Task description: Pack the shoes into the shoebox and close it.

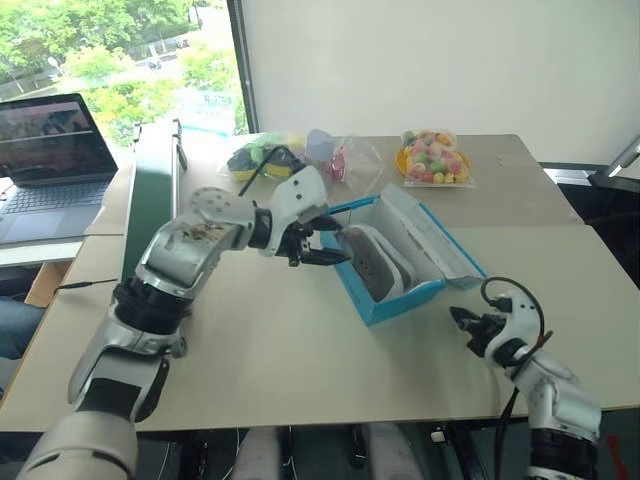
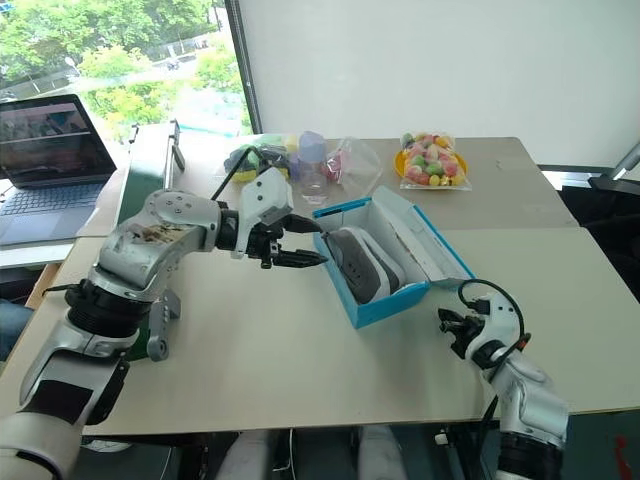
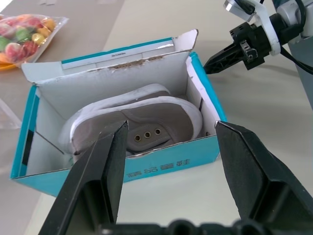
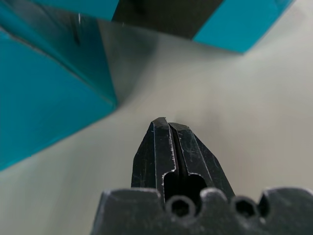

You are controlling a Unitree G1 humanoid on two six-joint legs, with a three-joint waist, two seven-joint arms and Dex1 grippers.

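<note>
Cardboard is what the next move has to deal with. In the head views, the shoebox (image 1: 400,262) sits mid-tabletop (image 1: 280,340), lid hinged back toward 2 o'clock, with the shoes (image 1: 375,262) standing on edge inside. The left end effector (image 1: 322,247) hovers at the box's 9 o'clock end, released and empty. The right end effector (image 1: 462,320) is low at the box's 5 o'clock, clenched on nothing.

Left wrist view: both grey shoes (image 3: 142,122) are nested in the box (image 3: 117,169), soles pale, eyelets facing the camera. The long lid-side wall's top edge is torn, so the board looks thin, light and easy to crush. The right end effector (image 3: 215,61) shows beyond the box's far corner.

Right wrist view: the fingers (image 4: 171,147) are pressed together above the tabletop, with blue box wall (image 4: 44,107) near.

I judge the shoes soft and already seated. The lid (image 1: 430,235) is best pushed along its free long edge, gently, since an empty-handed shove could slide the light box.
</note>
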